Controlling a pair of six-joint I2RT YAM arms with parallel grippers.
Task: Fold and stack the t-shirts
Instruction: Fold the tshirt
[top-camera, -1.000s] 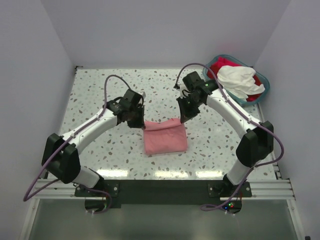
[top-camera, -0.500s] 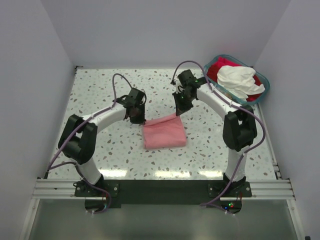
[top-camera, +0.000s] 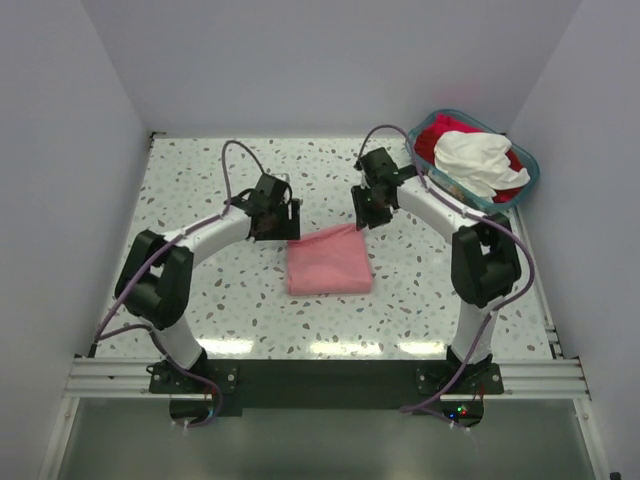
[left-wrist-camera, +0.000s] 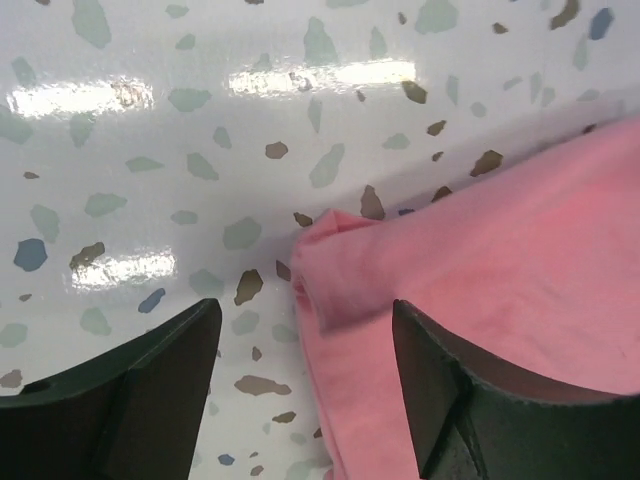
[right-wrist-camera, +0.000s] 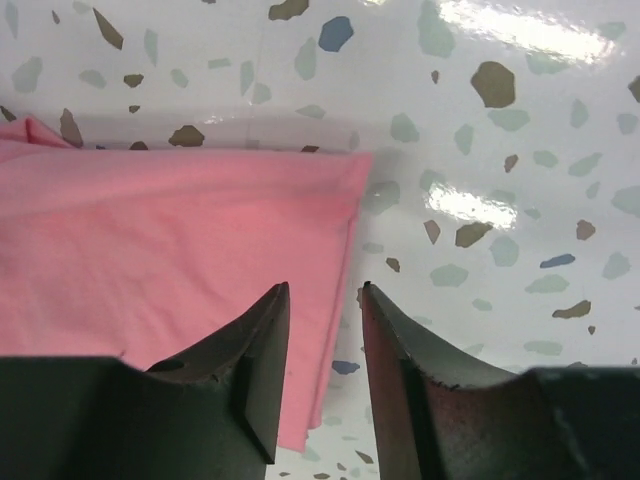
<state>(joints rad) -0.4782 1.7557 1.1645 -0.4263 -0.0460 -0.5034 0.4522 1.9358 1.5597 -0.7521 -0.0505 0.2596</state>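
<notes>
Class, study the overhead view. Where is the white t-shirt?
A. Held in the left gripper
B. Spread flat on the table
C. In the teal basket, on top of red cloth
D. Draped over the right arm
C: the white t-shirt lies bunched in the teal basket over the red t-shirt, while only the folded pink t-shirt lies on the table.

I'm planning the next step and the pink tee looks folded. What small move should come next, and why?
Probably swing the right tool toward the basket for the white tee: the pink tee lies folded flat, and neither it nor the left tool grips anything.
</notes>
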